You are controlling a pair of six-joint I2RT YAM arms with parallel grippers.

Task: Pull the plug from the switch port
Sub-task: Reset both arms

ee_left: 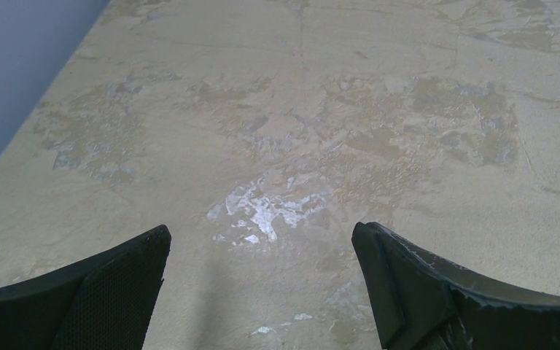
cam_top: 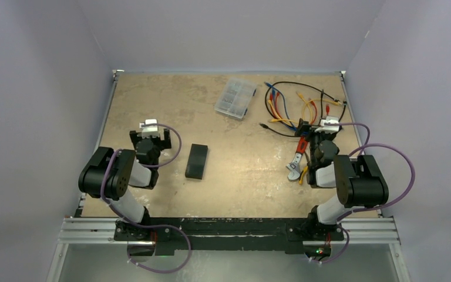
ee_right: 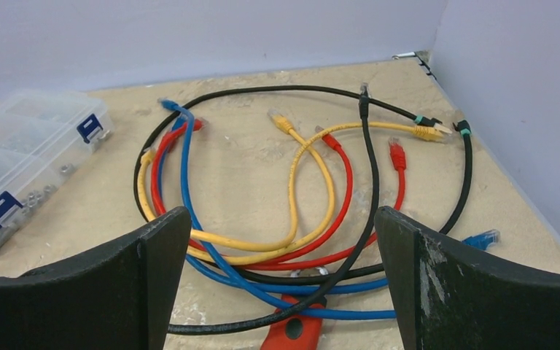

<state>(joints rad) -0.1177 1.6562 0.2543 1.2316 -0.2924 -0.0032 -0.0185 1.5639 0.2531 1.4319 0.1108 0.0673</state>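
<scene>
Switch (cam_top: pixel 197 161) lies flat on table (cam_top: pixel 246 182), near left gripper (ee_left: pixel 261 232), well apart from cables (ee_right: pixel 262 255). Both grippers' fingers wide apart; right gripper (ee_right: pixel 283 213) over cables. Switch likely light, hard, slidey: hold flat body, pinch plug. No plug seen in switch.

I can read no text, label, brand or number in any of my three views. From the top camera, the switch (cam_top: pixel 197 161), left of the desk's middle, is too small for me to make out any marking on it. The same goes for the clear case (cam_top: pixel 235 98) near the far edge.
</scene>
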